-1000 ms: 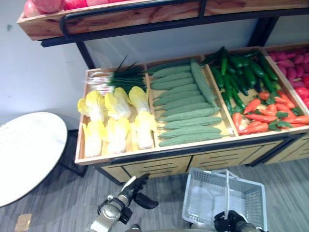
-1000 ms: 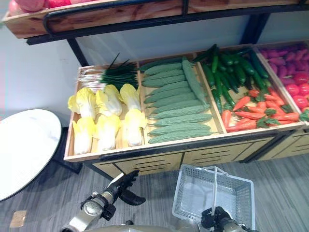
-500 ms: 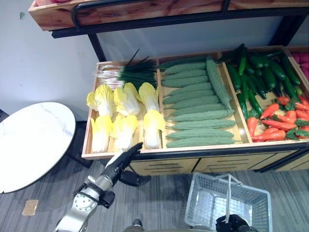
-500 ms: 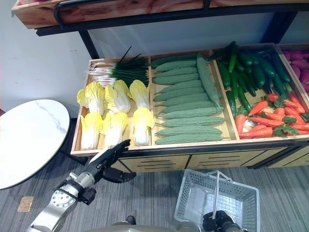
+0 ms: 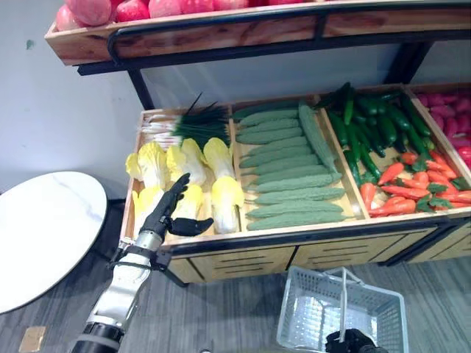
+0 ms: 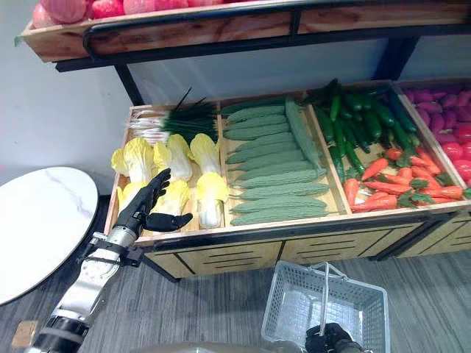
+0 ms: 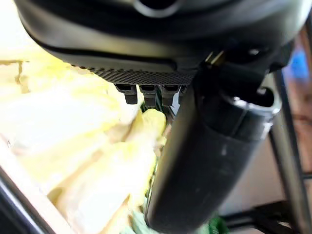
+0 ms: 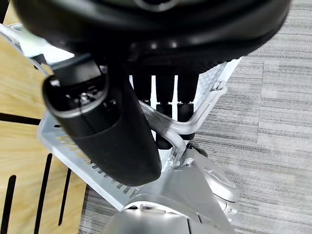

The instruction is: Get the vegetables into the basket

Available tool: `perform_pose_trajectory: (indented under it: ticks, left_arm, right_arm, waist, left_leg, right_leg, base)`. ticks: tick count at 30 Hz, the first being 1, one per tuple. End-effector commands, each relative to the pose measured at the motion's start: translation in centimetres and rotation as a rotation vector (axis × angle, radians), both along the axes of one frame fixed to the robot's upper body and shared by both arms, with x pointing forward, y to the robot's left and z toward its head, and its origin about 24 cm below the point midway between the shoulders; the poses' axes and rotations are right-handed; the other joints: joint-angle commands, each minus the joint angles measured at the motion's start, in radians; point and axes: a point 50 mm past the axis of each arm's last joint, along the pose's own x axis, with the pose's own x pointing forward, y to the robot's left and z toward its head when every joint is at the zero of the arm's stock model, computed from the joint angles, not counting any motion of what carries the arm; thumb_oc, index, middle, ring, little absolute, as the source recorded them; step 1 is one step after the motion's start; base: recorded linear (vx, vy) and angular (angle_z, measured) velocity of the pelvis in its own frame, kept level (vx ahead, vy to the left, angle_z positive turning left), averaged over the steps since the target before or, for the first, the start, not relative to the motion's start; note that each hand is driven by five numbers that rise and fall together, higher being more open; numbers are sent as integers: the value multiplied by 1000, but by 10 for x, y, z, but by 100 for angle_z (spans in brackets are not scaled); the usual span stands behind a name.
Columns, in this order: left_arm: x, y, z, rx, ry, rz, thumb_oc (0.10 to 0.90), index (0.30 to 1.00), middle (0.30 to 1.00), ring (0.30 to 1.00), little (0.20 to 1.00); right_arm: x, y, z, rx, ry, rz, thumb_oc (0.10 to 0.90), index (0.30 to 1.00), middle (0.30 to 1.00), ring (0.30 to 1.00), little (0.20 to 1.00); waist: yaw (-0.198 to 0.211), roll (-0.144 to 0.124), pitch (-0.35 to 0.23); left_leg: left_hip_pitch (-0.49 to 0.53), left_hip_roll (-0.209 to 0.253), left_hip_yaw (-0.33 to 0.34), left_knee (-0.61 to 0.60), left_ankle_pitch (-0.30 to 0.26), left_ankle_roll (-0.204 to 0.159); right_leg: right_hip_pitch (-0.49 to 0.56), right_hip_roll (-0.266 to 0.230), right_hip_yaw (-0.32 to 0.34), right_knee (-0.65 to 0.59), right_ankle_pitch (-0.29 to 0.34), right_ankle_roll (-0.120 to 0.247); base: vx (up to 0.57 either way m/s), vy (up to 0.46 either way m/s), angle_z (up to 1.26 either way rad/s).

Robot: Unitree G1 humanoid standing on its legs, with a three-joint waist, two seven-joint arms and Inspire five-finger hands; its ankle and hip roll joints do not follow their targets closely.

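Both eye views are looking down from the head at the same produce stand (image 5: 294, 239) and basket (image 6: 294, 294), slightly offset. The left wrist view is looking very close along its hand (image 7: 161, 92) at cabbages (image 7: 97, 146); the right wrist view is facing the basket handle (image 8: 195, 122).

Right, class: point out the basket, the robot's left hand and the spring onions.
basket (image 6: 294, 290): right eye view, on its left rim.
left hand (image 5: 163, 213): left eye view, on the back of the hand, over the cabbages.
spring onions (image 5: 200, 122): left eye view, on the green leaves.

Wooden crate (image 5: 294, 234) — white plastic mesh basket (image 5: 309, 323) — glossy marble-look table (image 5: 44, 228).
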Motion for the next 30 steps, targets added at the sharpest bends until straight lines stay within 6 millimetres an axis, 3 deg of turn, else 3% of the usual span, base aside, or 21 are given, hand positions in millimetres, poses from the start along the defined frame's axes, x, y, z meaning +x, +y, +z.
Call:
perform_pose_trajectory:
  ticks: [1, 12, 16, 19, 27, 30]
  left_arm:
    - [27, 11, 64, 85, -304, 52, 900, 1000, 1000, 1000, 1000]
    - [45, 47, 26, 171, -104, 280, 900, 1000, 1000, 1000, 1000]
    - [40, 65, -3, 166, 23, 427, 900, 1000, 1000, 1000, 1000]
    - [37, 73, -13, 196, 80, 475, 900, 1000, 1000, 1000, 1000]
    - [29, 83, -7, 177, 37, 537, 900, 1000, 1000, 1000, 1000]
    - [22, 90, -16, 179, 82, 583, 900, 1000, 1000, 1000, 1000]
  right_arm:
    - [-10, 9, -5, 17, 42, 41, 400, 300, 300, 300, 300]
    - [-25, 6, -6, -18, 107, 69, 400, 300, 300, 300, 300]
    - [-26, 8, -7, -26, 108, 66, 400, 300, 300, 300, 300]
    - [-26, 9, -8, -32, 108, 66, 400, 300, 300, 300, 300]
    - [-31, 9, -8, -37, 118, 54, 400, 300, 300, 300, 300]
    - [-31, 9, -8, -41, 120, 57, 400, 300, 300, 300, 300]
  waist:
    - [-20, -74, -26]
    - [-70, -84, -42]
    - [-88, -88, -43]
    - [-93, -89, -43]
    - [-79, -89, -34]
    - [-77, -86, -33]
  left_leg:
    - [-18, -18, 15, 0, 11, -22]
    - [7, -10, 72, 0, 5, -28]
    - [11, -9, 96, 0, 3, -29]
    - [15, -7, 108, 0, 3, -31]
    - [18, -8, 112, 0, 2, -32]
    - [14, -9, 105, 0, 2, -32]
  right_leg:
    - [24, -29, 81, 72, -58, 33]
    - [16, -14, 122, 61, -46, 38]
    - [2, -10, 145, 56, -39, 41]
    - [-3, -6, 157, 55, -35, 42]
    - [1, -5, 157, 48, -31, 44]
    - [6, -8, 149, 43, -32, 44]
  base:
    - [-16, -7, -14]
    - [9, 0, -18]
    - [10, 5, -18]
    - [10, -1, -17]
    - [6, 2, -9]
    - [0, 0, 0]
